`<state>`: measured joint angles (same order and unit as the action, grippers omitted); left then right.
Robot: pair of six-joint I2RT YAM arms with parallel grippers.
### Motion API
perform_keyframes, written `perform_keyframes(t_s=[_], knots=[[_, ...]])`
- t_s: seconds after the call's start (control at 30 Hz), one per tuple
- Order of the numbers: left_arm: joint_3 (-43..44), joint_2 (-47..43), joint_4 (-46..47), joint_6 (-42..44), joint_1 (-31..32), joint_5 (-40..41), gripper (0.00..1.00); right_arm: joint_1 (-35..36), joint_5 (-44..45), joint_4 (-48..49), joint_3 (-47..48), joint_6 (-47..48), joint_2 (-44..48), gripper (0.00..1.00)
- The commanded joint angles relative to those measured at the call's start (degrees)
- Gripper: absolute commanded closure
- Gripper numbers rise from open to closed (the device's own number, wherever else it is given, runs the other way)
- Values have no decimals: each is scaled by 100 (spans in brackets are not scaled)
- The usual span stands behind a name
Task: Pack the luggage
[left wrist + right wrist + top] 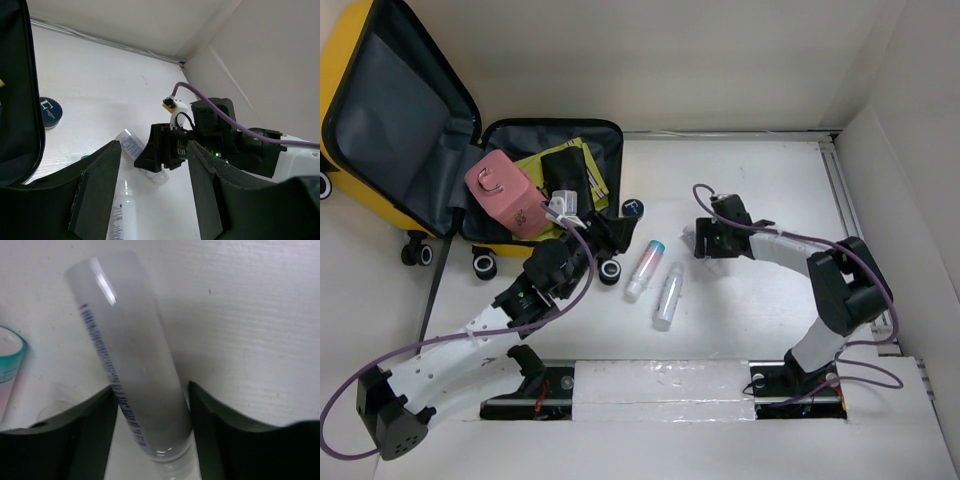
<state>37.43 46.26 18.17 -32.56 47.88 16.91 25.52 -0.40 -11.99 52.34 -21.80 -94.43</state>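
Note:
The yellow suitcase (345, 60) lies open at the far left, its grey-lined lid tipped back. Its base holds a pink case (505, 195), a black pouch (565, 170) and a yellow-green item (535, 165). My left gripper (615, 240) is open and empty beside the suitcase's right edge (20, 100), facing the right gripper (170, 147). My right gripper (698, 240) is closing on the end of a white translucent tube (130, 355), which slants down to the table (132, 145).
A pink tube with a teal cap (645, 268) and a clear bottle (669, 292) lie on the table between the grippers. A round dark-blue lid (633, 208) sits by the suitcase. Caster wheels (485, 265) stick out at the suitcase's near edge. White walls stand behind and to the right.

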Motion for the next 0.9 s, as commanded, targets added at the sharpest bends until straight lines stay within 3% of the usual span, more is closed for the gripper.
perform_keyframes(t_s=[0.0,0.13,0.23,0.33,0.5,0.73,0.8,0.87], knots=[[71,-47,169,196,-24,120,49,-47,-47,30,303,132,-425,39],[440,137,169,381,-24,181,49,-100,-47,30,523,185,-436,74],[528,138,222,382,-24,181,49,-152,-47,-101,689,185,-16,78],[581,138,362,382,-24,181,49,-205,-143,-286,1085,238,459,78],[633,76,415,382,-24,181,49,119,-1241,220,1867,28,444,78],[634,-328,283,329,-24,374,49,954,-2332,1599,3834,-1044,-1215,76],[634,-451,161,329,-24,427,49,1139,-2438,1691,4896,-1369,-1812,69],[634,-451,64,329,-24,497,49,1209,-2709,1743,5661,-1826,-2718,48]])
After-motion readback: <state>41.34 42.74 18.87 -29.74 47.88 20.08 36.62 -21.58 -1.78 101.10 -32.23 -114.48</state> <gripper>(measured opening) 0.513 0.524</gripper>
